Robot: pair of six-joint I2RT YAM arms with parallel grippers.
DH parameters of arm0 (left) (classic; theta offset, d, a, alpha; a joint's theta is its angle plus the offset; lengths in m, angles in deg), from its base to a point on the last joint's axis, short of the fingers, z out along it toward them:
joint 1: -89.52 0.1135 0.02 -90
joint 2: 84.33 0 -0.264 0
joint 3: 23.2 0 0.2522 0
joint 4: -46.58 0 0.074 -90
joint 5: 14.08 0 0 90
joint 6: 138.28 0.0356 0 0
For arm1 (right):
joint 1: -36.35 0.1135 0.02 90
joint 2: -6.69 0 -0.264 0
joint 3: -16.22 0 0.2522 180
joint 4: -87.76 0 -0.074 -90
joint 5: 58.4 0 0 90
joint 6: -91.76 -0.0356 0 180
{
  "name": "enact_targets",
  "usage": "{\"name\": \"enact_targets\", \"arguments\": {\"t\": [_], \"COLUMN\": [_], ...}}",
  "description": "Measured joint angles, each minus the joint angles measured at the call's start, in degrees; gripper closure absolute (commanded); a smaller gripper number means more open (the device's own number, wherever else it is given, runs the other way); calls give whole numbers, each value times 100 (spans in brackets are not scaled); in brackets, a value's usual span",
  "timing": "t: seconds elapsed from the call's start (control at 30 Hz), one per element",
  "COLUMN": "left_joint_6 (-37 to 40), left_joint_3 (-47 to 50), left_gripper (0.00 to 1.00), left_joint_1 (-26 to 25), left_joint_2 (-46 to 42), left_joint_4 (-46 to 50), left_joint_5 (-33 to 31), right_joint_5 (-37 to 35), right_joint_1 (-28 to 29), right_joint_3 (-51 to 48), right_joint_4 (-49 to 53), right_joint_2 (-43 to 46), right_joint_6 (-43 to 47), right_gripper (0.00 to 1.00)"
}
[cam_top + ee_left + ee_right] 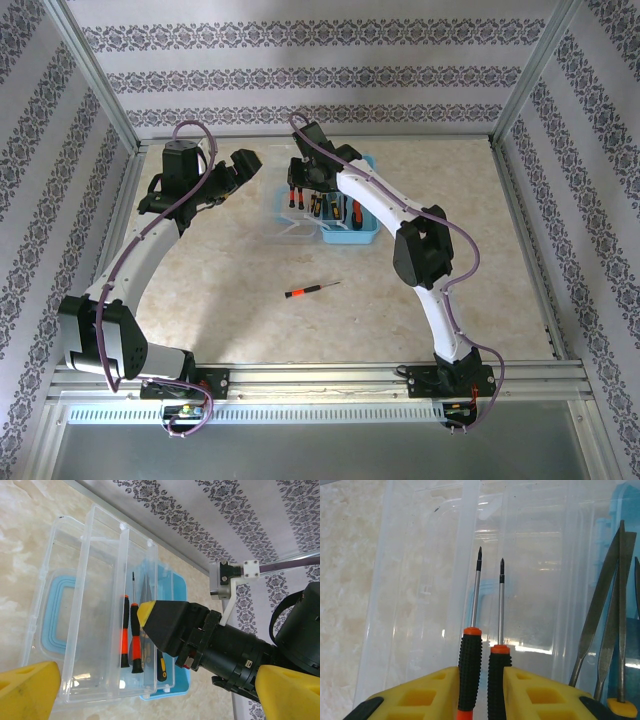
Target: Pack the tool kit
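The tool kit is a clear plastic case (75,630) with a blue base (352,234), lying open at the far middle of the table. Two orange-and-black screwdrivers (470,665) (499,677) lie side by side in one of its compartments. My right gripper (482,692) hangs over their handles; its yellow fingers (420,697) stand a little apart with both handles between them. From the left wrist, that gripper (167,625) is beside the handles of the same pair (135,640). A third screwdriver (312,289) lies loose mid-table. My left gripper (242,165) is open, left of the case.
Grey metal files (610,630) and a yellow-handled tool (162,667) rest in the compartment beside the pair. Metal frame rails (320,130) and patterned walls border the table close behind the case.
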Motion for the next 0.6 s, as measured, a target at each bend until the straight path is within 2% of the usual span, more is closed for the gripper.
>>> {"name": "enact_targets", "arguments": {"t": [0.17,0.27,0.3,0.43,0.6], "left_joint_6": [-2,-2,-2,-22,-22], "left_joint_3": [0,0,0,0,0], "left_gripper": [0,0,0,0,0], "left_joint_1": [0,0,0,0,0], "left_joint_2": [0,0,0,0,0], "left_joint_4": [0,0,0,-2,-2], "left_joint_5": [0,0,0,2,0], "right_joint_5": [-243,-680,-870,-1596,-2299], "right_joint_1": [153,431,570,1283,2225], "right_joint_3": [-409,-1300,-1707,-3213,-4472], "right_joint_4": [13,-186,-293,-835,-1093], "right_joint_2": [566,1440,1805,2918,3032], "right_joint_6": [81,101,96,-33,-468], "right_gripper": [69,63,59,55,38]}}
